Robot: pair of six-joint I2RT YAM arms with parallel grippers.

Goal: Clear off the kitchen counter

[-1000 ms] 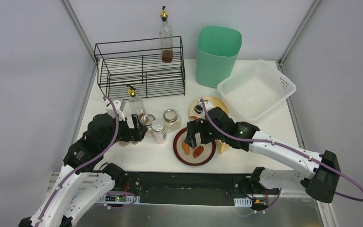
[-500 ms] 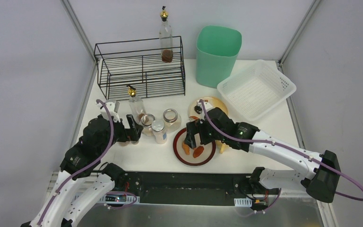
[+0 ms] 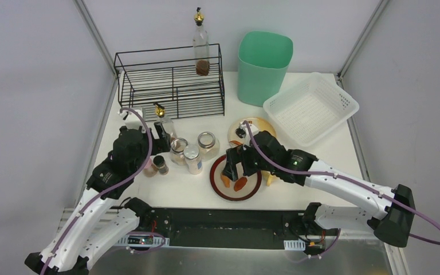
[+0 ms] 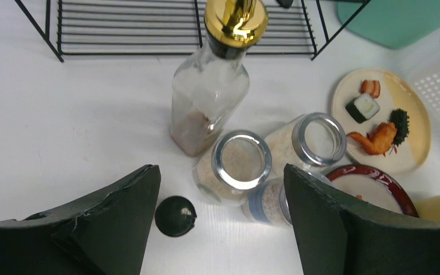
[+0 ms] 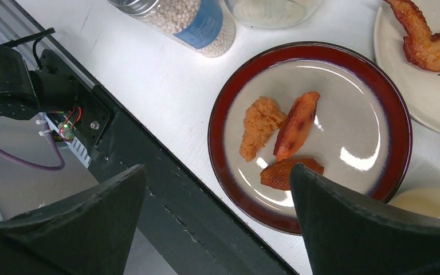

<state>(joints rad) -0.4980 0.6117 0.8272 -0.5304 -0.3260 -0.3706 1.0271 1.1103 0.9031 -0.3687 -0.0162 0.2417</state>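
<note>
1. Hovering over the crowded kitchen counter (image 3: 200,192), both arms are empty-handed: the left gripper (image 4: 217,172) is spread wide at the jar cluster on the left, and the right gripper (image 5: 217,169) gapes above the red-rimmed plate (image 5: 398,114) by the near edge
2. We judge the clearing barely begun, since an oil bottle (image 4: 209,97), an open jar (image 4: 242,160), a small dark-capped shaker (image 4: 175,216) and two plates all sit on the counter; the left arm appears to be lining up on the oil bottle, probably bound for the wire rack (image 3: 172,80) at the far left
3. Next, we think, the left fingers must reach forward to bracket the bottle without knocking the jar just beside it, while the right arm must descend onto the food pieces (image 5: 295,126), likely destined for the green bin (image 3: 263,66)
4. Only the overhead view shows in full the rack, the bin and the white basket (image 3: 312,109) at the far right; only the left wrist view makes out sushi and shrimp on the yellow plate (image 4: 418,126); only the right wrist view separates three orange morsels
</note>
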